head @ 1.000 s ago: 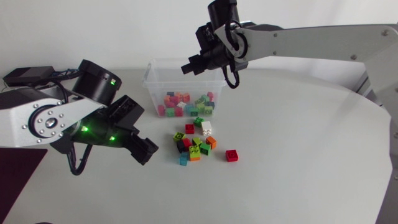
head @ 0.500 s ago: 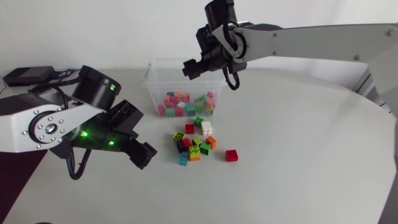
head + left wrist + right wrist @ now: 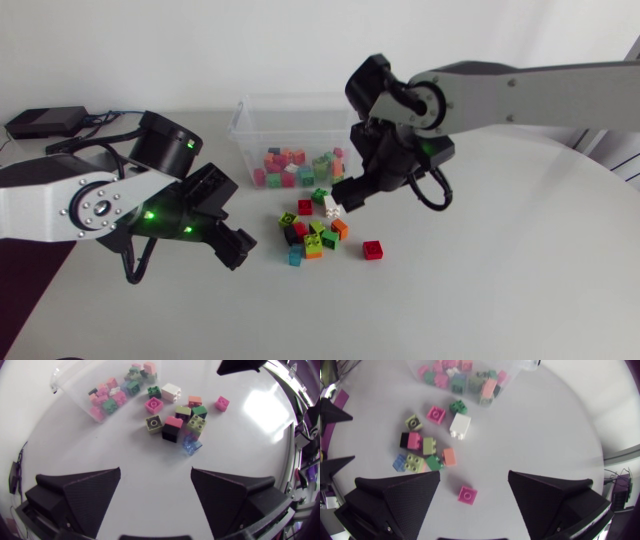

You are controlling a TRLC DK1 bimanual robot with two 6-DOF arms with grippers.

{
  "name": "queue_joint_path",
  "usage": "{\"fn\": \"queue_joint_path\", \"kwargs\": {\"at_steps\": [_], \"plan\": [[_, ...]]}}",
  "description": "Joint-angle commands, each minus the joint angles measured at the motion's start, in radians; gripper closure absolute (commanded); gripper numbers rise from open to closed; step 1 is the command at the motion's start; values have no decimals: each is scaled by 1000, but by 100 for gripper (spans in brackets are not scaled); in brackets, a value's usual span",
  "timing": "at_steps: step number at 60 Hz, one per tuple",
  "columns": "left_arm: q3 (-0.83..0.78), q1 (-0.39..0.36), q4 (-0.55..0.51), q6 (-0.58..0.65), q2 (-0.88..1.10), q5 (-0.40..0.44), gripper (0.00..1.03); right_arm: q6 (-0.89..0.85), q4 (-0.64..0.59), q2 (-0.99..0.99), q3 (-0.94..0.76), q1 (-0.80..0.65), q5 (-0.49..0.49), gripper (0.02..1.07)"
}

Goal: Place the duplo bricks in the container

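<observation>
Black jaws wide, empty: left gripper (image 3: 155, 468), right gripper (image 3: 474, 474) | bricks (image 3: 312, 232) sit packed tight by the container (image 3: 243, 128) near the table's (image 3: 480, 270) far edge | risk: you pinch two or scatter neighbours.

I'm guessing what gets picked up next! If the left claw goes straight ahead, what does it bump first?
Probably the blue brick, the nearest brick ahead of the open left claw. Depth is unclear, so it might touch the bare table first.
</observation>
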Motion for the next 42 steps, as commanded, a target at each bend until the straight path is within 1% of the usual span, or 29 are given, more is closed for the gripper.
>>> {"fn": "queue_joint_path", "kwargs": {"at_steps": [1, 3, 16, 19, 22, 28, 30, 38, 42], "plan": [[23, -1, 17, 19, 50, 9, 6, 64, -32, 24, -48, 9, 6, 9], [28, -4, 20, 17, 59, 9, 6, 70, -36, 32, -61, 9, 6, 10], [49, -41, 75, 6, 143, 9, 6, 93, -18, 89, -114, -20, -1, 10], [55, -44, 85, 8, 165, 9, 6, 102, -6, 102, -125, -22, -1, 13], [62, -47, 94, 16, 178, 9, 6, 107, 10, 116, -139, -23, -1, 13], [80, -51, 94, 39, 201, 12, 6, 122, 25, 139, -150, -29, -6, 14], [86, -51, 94, 43, 204, 18, 6, 126, 30, 144, -153, -31, -14, 16], [98, -65, 94, 65, 211, 38, 6, 128, 48, 165, -153, -49, -43, 17], [98, -74, 94, 83, 212, 47, 6, 128, 53, 184, -147, -58, -61, 19]]}}
